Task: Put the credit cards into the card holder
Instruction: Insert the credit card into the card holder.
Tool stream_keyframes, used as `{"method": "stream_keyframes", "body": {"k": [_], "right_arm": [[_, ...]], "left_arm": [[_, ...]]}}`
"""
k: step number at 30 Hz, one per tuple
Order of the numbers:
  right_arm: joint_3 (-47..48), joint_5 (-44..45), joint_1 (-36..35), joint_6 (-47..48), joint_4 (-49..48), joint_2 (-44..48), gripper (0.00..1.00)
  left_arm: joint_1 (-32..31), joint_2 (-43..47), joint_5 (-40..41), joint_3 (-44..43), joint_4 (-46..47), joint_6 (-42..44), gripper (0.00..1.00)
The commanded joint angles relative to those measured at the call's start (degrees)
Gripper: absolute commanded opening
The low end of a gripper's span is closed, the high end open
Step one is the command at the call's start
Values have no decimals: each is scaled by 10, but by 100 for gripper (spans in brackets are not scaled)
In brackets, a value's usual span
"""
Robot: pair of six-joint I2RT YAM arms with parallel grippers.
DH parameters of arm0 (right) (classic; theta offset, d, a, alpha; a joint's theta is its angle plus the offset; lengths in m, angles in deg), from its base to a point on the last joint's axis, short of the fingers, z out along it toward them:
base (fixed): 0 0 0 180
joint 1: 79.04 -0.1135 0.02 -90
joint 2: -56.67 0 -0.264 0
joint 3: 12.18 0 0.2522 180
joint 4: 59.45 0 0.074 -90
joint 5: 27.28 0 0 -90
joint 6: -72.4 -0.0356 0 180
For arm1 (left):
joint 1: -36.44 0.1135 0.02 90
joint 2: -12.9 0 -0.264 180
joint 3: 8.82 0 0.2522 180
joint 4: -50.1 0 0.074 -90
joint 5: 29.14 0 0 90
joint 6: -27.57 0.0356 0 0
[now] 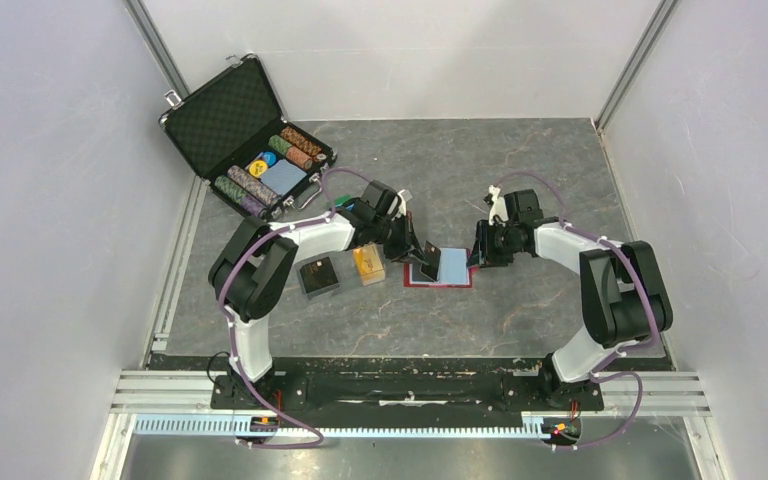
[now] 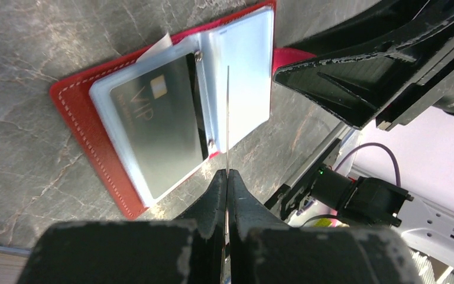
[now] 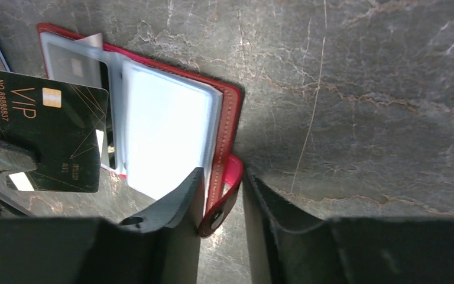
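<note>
The red card holder (image 1: 457, 283) lies open on the table, its clear sleeves (image 3: 165, 130) spread out. One dark VIP credit card (image 2: 153, 118) sits in the left sleeve. My left gripper (image 2: 227, 174) is shut on another dark VIP credit card (image 3: 50, 139), held upright on edge over the middle of the holder (image 2: 86, 133). My right gripper (image 3: 223, 177) is closing its fingers around the holder's right edge, with the snap tab (image 3: 221, 204) between them. A stack of orange-gold credit cards (image 1: 367, 265) stands left of the holder.
A small black square box (image 1: 318, 275) sits beside the orange stack. An open black chip case (image 1: 250, 140) with striped chips stands at the back left. The two grippers are close together over the holder, with the right one (image 2: 354, 89) just beyond the left's held card.
</note>
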Motion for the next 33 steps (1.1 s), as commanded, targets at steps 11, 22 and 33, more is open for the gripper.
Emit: {"method": "stream_keyframes", "body": {"k": [11,22,33], "right_arm": [[-18,-13,-14,-5,1,14,6],[-42,-22,-16,-16,-12,23,1],[-47,-28,-16,-15,-17,22,0]], "left_arm": [[-2,2,56,-21,-25,28,2],[-1,3,50,-17,-11,33,2],[-7,-21,32,-10,15,40,2]]}}
